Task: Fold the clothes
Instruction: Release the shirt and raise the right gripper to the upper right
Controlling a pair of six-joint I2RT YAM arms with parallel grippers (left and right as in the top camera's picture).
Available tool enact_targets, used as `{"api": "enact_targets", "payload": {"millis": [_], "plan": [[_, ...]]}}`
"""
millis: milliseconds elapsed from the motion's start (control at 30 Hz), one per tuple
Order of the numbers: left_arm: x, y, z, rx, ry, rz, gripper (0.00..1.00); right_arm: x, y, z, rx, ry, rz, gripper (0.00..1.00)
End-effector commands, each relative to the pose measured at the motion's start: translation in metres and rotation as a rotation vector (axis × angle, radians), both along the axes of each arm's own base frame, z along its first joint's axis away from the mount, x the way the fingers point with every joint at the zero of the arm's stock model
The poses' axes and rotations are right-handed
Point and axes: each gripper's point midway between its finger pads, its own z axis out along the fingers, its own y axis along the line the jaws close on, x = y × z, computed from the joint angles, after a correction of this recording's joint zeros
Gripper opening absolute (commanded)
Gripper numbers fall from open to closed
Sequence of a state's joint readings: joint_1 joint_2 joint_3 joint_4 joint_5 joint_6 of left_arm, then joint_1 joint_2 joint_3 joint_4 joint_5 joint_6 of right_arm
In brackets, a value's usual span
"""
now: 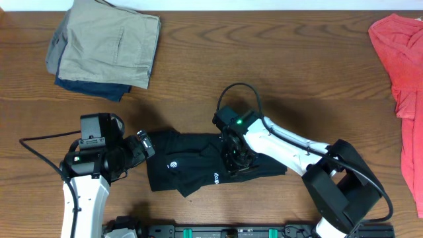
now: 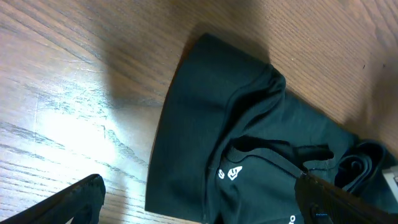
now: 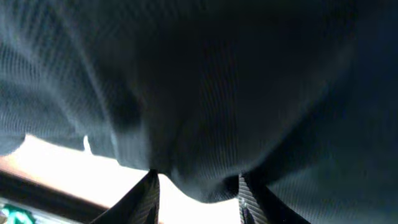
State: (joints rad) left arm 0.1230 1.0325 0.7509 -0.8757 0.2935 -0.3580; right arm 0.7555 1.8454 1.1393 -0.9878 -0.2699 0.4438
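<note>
The black T-shirt (image 1: 192, 162) lies bunched and partly folded at the front middle of the table, with small white lettering showing. In the left wrist view its left edge and a white logo (image 2: 233, 173) lie flat on the wood. My left gripper (image 1: 144, 144) is open at the shirt's left end, its fingers (image 2: 205, 208) spread to either side of the fabric edge. My right gripper (image 1: 236, 162) is on the shirt's right part, and its fingers are opening to let go of a bulge of black fabric (image 3: 199, 180). The collar tag is hidden.
A folded khaki garment (image 1: 106, 43) lies on a navy one (image 1: 99, 89) at the back left. A red garment (image 1: 403, 59) lies at the right edge. Bare wood table (image 1: 277, 59) stretches behind the shirt.
</note>
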Motion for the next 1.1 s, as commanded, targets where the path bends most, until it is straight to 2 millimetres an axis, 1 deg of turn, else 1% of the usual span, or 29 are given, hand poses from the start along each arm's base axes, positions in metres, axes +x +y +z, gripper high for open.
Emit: {"api": "enact_targets", "payload": {"millis": [0, 33, 67, 100, 200, 267, 367, 467, 567, 733, 900, 1000, 1067], "plan": [[0.0, 0.0, 0.001, -0.003, 0.0, -0.014, 0.98, 0.027, 0.0, 0.031, 0.013, -0.085, -0.041, 0.44], [0.0, 0.0, 0.001, -0.003, 0.0, -0.015, 0.98, 0.033, -0.006, 0.037, -0.01, -0.108, -0.048, 0.51], [0.001, 0.0, 0.001, -0.001, -0.002, -0.019, 0.98, 0.041, -0.014, 0.043, -0.04, -0.137, -0.056, 0.69], [0.001, 0.0, 0.001, 0.003, -0.006, -0.032, 0.98, 0.05, -0.022, 0.05, -0.071, -0.168, -0.067, 0.99], [0.001, 0.0, 0.0, 0.019, -0.012, -0.073, 0.98, 0.074, -0.044, 0.063, -0.147, -0.236, -0.108, 0.99], [0.0, 0.002, -0.003, 0.041, -0.004, -0.106, 0.98, 0.091, -0.059, 0.069, -0.177, -0.273, -0.151, 0.99], [-0.002, 0.014, -0.014, 0.101, 0.054, -0.079, 0.98, 0.117, -0.089, 0.071, -0.214, -0.321, -0.246, 0.99], [0.0, 0.018, -0.025, 0.095, 0.104, -0.068, 0.98, 0.133, -0.119, 0.071, -0.235, -0.328, -0.342, 0.99], [0.005, 0.027, -0.04, 0.085, 0.147, -0.033, 0.98, 0.141, -0.149, 0.071, -0.25, -0.314, -0.437, 0.99], [0.014, 0.045, -0.055, 0.038, 0.169, 0.049, 0.98, 0.145, -0.19, 0.071, -0.277, -0.285, -0.556, 0.99], [0.027, 0.036, -0.053, -0.107, 0.082, -0.024, 0.98, 0.15, -0.223, 0.071, -0.293, -0.286, -0.656, 0.99], [0.027, 0.035, -0.056, -0.12, 0.077, -0.069, 0.98, 0.159, -0.246, 0.072, -0.319, -0.323, -0.712, 0.99], [0.024, 0.034, -0.061, -0.127, 0.098, -0.08, 0.98, 0.161, -0.261, 0.073, -0.336, -0.333, -0.749, 0.99]]}}
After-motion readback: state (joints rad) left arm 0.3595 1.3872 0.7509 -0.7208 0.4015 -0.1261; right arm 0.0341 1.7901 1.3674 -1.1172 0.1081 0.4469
